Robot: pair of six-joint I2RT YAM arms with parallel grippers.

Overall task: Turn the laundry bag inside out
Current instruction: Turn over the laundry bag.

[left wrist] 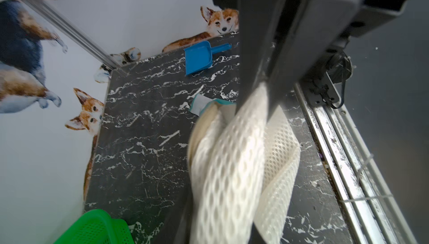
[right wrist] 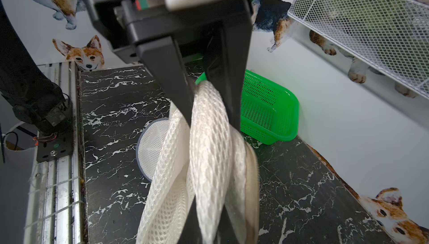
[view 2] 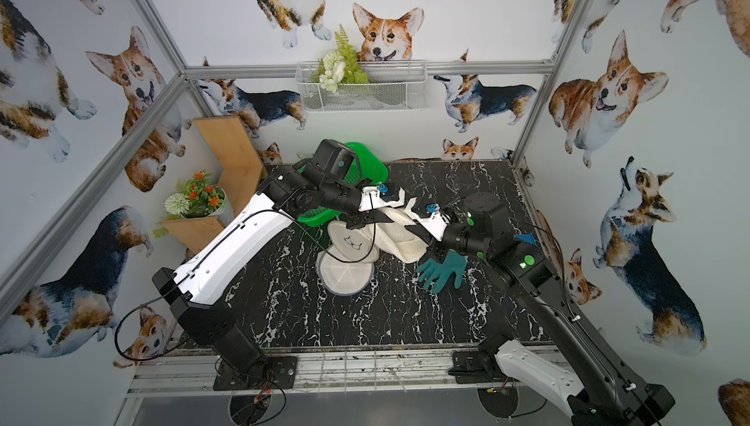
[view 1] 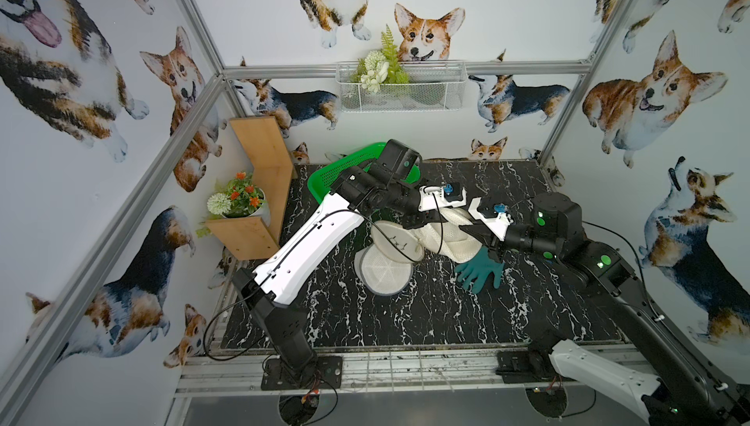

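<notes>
Beside the green basket (view 1: 324, 178) at far left, we see the left gripper (left wrist: 254, 110) pinching a bunched fold of the white mesh laundry bag (view 1: 450, 237), which sags mid-table with its round end hanging above the marble table (view 1: 406, 322). Just right, the right gripper (right wrist: 211, 119) clamps the same fold. Pinches this close may slip or merely stretch mesh, and a pull could drag the teal glove (view 1: 481, 270).

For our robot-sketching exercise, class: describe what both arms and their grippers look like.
Both arms: black joints with green lights, glossy white shells. A black cable runs along the left arm; the right arm matches. The left gripper and right gripper: white bodies, blue plugs, long black fingers.
</notes>
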